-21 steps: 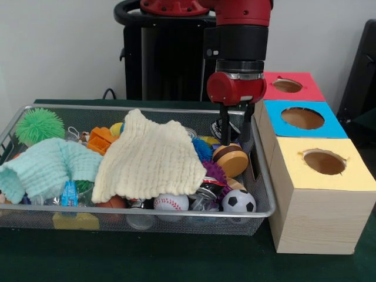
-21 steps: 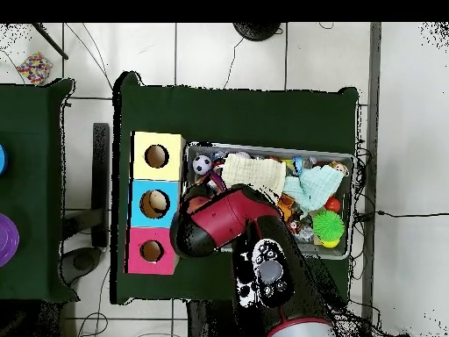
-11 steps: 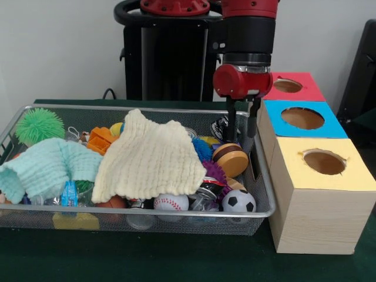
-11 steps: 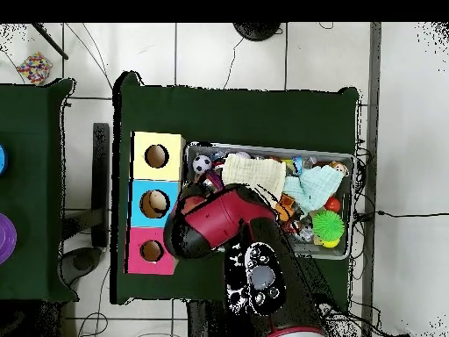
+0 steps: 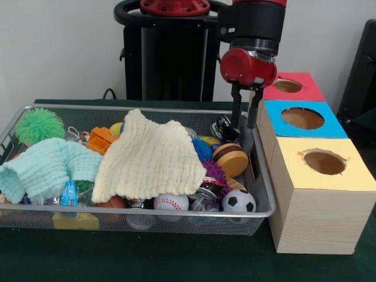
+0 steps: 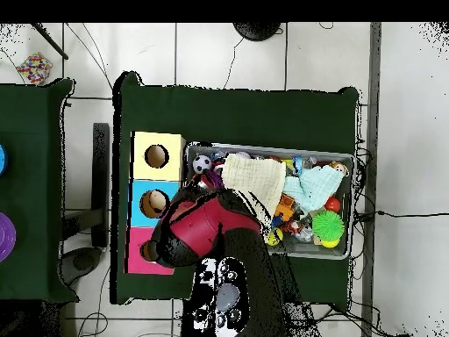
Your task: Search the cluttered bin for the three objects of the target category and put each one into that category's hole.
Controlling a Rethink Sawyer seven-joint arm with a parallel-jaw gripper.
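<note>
3 boxes stand just beside the wire bin (image 5: 267,194): yellow box (image 5: 323,161) nearest, blue box (image 5: 302,118) behind it, red box (image 5: 288,86) farthest. Near the bin's front lie a soccer ball (image 5: 238,201) and a baseball (image 5: 171,202), partly under a cream cloth (image 5: 150,158). The gripper (image 5: 245,120) hangs over the bin's far corner by the blue box; its jaws stand slightly apart and seem to hold nothing. I judge the search is ongoing; next comes choosing and grasping a target.

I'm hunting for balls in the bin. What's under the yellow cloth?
Below the yellow cloth's front edge a baseball, a brown ball and a clear container poke out. Whatever lies under its middle is covered.
</note>
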